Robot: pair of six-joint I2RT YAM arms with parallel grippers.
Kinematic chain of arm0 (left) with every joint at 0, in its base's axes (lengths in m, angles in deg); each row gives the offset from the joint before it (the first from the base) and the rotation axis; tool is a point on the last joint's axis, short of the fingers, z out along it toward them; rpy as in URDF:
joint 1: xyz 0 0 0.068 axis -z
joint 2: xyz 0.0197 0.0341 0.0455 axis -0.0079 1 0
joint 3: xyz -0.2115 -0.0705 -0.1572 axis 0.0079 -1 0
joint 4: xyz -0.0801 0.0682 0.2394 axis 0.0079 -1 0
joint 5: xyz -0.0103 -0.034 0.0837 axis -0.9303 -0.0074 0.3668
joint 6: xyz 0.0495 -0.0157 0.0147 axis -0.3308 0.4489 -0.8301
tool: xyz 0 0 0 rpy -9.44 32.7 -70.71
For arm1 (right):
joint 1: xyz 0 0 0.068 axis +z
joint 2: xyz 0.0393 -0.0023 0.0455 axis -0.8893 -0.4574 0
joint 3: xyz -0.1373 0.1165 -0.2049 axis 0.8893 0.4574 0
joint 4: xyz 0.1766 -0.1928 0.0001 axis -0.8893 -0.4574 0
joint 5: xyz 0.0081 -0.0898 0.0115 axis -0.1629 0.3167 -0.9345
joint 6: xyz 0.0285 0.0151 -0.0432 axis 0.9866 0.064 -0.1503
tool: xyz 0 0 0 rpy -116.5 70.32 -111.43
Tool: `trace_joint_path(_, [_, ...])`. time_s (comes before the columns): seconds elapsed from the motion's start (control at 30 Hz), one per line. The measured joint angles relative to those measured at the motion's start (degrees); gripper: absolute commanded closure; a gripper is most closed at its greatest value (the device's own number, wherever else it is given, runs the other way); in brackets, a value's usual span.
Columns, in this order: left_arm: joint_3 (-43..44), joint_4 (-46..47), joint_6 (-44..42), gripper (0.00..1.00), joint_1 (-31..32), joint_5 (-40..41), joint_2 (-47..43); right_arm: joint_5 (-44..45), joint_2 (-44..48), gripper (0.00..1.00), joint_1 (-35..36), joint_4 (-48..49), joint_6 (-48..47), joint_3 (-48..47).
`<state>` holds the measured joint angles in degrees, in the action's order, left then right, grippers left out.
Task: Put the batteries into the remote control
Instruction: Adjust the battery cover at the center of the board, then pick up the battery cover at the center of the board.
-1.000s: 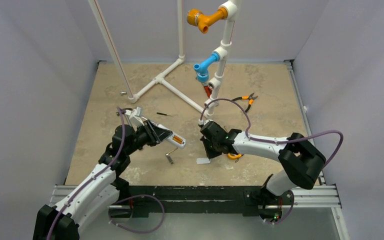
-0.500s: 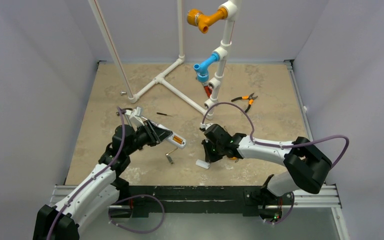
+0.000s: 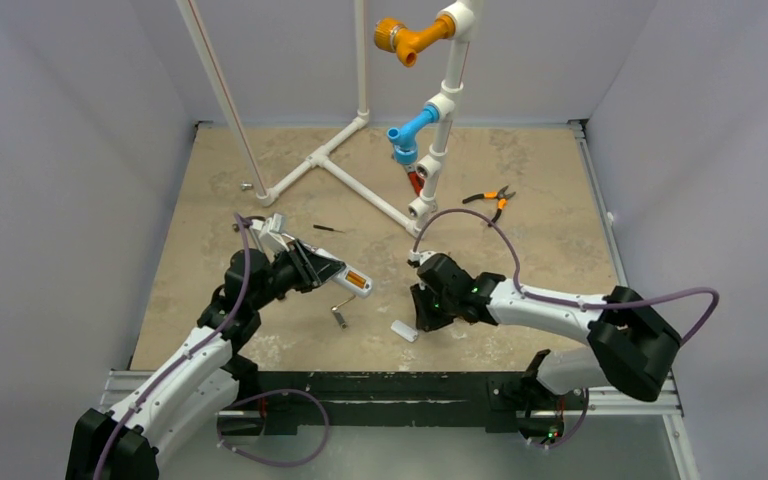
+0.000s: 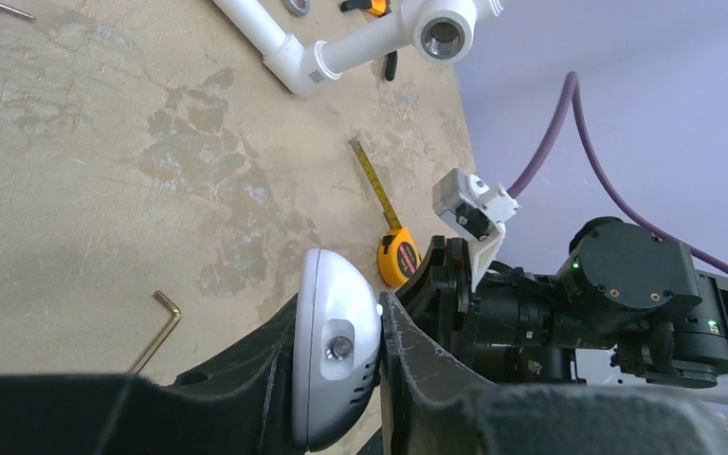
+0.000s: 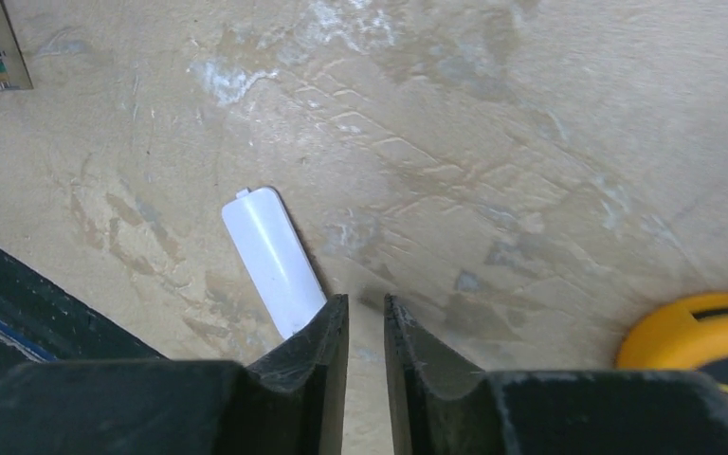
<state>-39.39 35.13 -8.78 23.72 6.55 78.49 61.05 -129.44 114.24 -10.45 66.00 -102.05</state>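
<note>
My left gripper [image 3: 305, 265] is shut on the remote control [image 3: 335, 268] and holds this slim white handset above the table at centre left. An orange-copper battery [image 3: 357, 281] shows in its open far end. In the left wrist view the remote's rounded end [image 4: 336, 351] is pinched between both fingers. My right gripper [image 3: 425, 318] hangs low over the table to the right. Its jaws stand a narrow gap apart with nothing between them [image 5: 365, 303]. A small white flat plate [image 5: 273, 258] lies on the table just left of its left fingertip.
The white plate [image 3: 405, 330] lies near the table's front edge. A yellow tape measure [image 4: 397, 261] sits beside the right arm. A hex key [image 3: 340, 312] lies under the remote. Orange-handled pliers [image 3: 490, 200] and a white pipe frame [image 3: 360, 190] stand farther back.
My right arm has swung right and toward the front edge, and its jaws have parted a little. The white plate lies slightly nearer the front. The left arm has not moved.
</note>
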Motion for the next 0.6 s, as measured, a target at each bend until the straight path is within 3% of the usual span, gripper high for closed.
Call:
trace_joint_path(0.07, [0.0,0.0,0.0,1.00,0.0,0.0,0.0,2.0,2.6,0.65,0.1,-0.7,-0.1,0.7])
trace_joint_path(0.13, [0.2,0.0,0.0,1.00,0.0,0.0,0.2,3.6,5.9,0.39,0.2,-0.7,-0.4,1.3])
trace_joint_path(0.17, [0.3,0.0,0.0,1.00,0.0,0.0,0.3,4.6,7.9,0.35,0.3,-0.6,-0.5,1.6])
trace_joint_path(0.37, [0.6,-0.1,0.5,1.00,0.0,0.4,-0.1,7.1,19.1,0.27,3.8,4.4,-2.6,6.8])
trace_joint_path(0.6, [1.0,-0.5,0.5,1.00,0.0,1.5,-0.3,9.3,18.0,0.28,10.3,5.9,-4.4,8.7])
